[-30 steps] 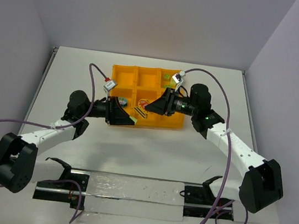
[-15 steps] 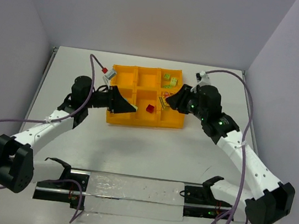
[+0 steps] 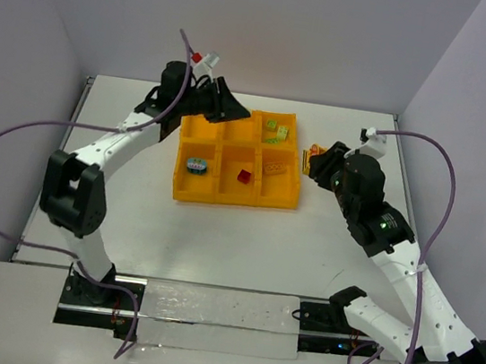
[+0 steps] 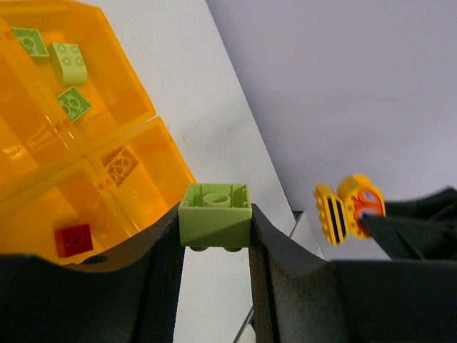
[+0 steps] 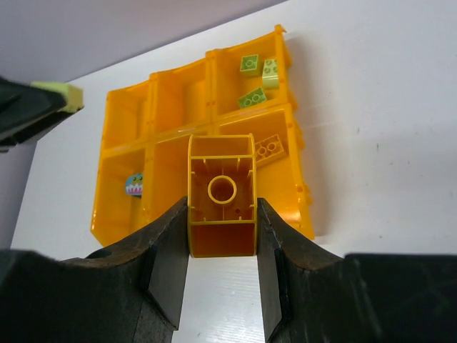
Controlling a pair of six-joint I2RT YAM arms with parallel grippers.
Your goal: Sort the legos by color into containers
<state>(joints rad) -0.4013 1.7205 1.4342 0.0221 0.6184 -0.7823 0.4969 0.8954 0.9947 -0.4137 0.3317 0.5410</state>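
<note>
The orange-yellow tray (image 3: 222,199) has six wells. Three lime green legos (image 3: 275,130) lie in its back right well, a yellow-orange lego (image 3: 274,166) in the front right, a red lego (image 3: 244,176) in the front middle and a teal lego (image 3: 196,166) in the front left. My left gripper (image 3: 234,113) is over the tray's back edge, shut on a lime green lego (image 4: 215,216). My right gripper (image 3: 312,160) is just past the tray's right edge, shut on a yellow-orange lego (image 5: 222,195).
The white table (image 3: 216,242) is walled by grey panels at the back and sides. Purple cables (image 3: 13,141) loop from both arms. A metal rail (image 3: 216,309) runs along the near edge between the arm bases.
My left arm has swung from the tray's front left corner to its back edge. My right gripper has drawn back from over the front wells to the tray's right side. Both hold their legos.
</note>
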